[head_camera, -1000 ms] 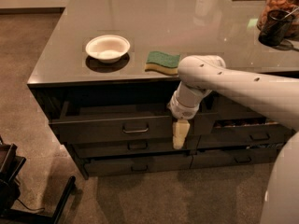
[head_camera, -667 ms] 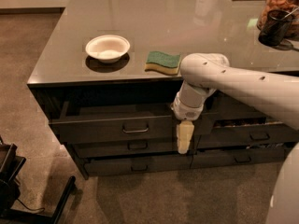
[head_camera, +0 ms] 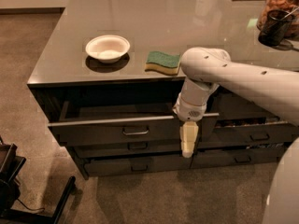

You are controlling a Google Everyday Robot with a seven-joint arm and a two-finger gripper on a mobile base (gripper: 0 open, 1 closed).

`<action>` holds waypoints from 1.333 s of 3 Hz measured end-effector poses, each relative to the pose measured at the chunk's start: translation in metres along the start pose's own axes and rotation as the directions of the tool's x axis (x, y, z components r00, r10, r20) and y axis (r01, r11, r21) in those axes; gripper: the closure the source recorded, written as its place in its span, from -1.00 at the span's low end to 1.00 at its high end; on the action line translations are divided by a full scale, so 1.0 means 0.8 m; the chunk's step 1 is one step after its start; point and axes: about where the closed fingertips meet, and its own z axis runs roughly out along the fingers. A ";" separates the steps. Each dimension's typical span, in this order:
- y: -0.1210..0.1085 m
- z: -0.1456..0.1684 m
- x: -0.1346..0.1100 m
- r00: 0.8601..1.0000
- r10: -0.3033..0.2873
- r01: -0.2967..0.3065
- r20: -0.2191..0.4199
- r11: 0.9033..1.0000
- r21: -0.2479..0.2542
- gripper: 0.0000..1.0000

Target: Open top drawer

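The top drawer [head_camera: 93,133] is a wide dark grey front under the counter's edge, pulled out a little, so its dark inside shows behind the front. Its small loop pull [head_camera: 135,131] sits at the middle of the front. My gripper [head_camera: 188,152] hangs from the white arm [head_camera: 243,80] and points straight down in front of the drawer's right end, right of the pull and not on it. Its cream fingers [head_camera: 188,136] are open and hold nothing.
A white bowl [head_camera: 108,48] and a green-and-yellow sponge [head_camera: 163,62] lie on the grey counter [head_camera: 154,13] near its front edge. Shallower dark drawers [head_camera: 135,146] sit below and to the right [head_camera: 252,136]. A dark cup [head_camera: 273,27] stands at the back right. A black stand [head_camera: 14,181] is on the floor at the left.
My gripper has moved slightly right along the drawer front. The drawer stays pulled out about the same amount.
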 end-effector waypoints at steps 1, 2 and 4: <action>0.001 -0.005 -0.001 1.000 0.000 0.000 0.000 1.000 0.000 -1.00; 0.019 -0.006 0.003 1.000 0.016 -0.016 0.002 0.998 -0.064 -1.00; 0.038 -0.017 0.002 0.999 0.040 -0.033 0.035 0.986 -0.165 -1.00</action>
